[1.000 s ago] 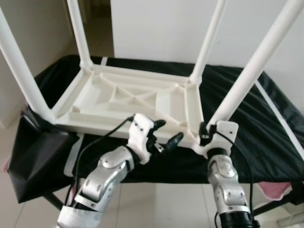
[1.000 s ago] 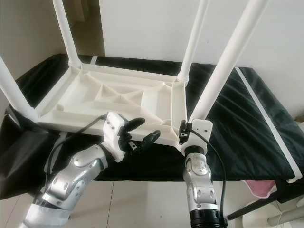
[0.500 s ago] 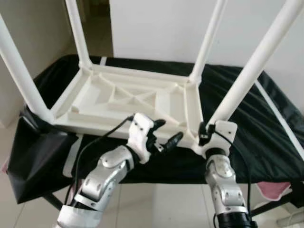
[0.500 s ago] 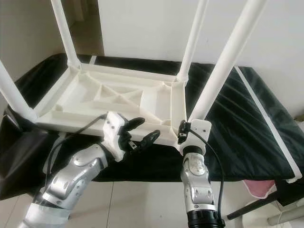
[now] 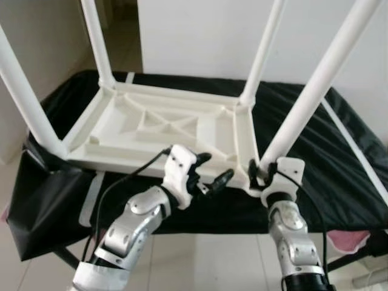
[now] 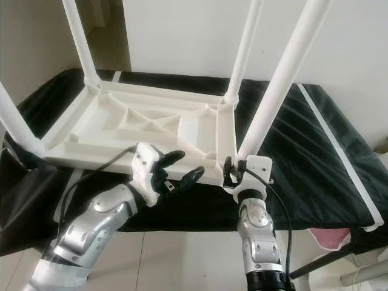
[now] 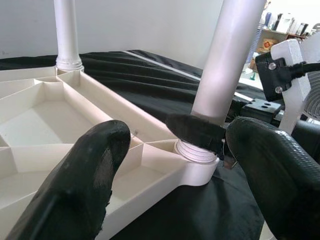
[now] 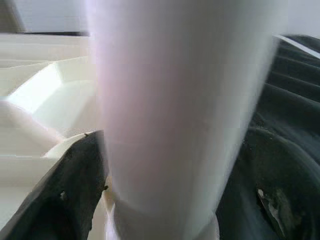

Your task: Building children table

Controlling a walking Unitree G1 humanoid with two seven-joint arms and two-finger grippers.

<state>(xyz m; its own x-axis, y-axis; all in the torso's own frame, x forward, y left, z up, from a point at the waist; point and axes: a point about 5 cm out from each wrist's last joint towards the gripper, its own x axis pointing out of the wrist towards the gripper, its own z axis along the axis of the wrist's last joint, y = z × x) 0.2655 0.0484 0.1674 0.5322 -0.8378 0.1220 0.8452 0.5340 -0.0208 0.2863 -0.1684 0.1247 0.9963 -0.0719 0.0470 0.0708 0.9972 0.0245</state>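
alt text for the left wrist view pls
The left gripper, fingers apart, hovers over the near edge of an upturned white table top. Ahead, the right gripper's fingers stand open around the base of a white leg at its corner socket, over black cloth.

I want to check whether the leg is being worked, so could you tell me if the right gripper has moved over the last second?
Only slightly. The right gripper has opened its fingers around the near right leg at the table's corner; the whole picture has shifted slightly, so the camera moved.

Upturned white children's table (image 5: 163, 124) on black-draped bench (image 5: 339, 176).
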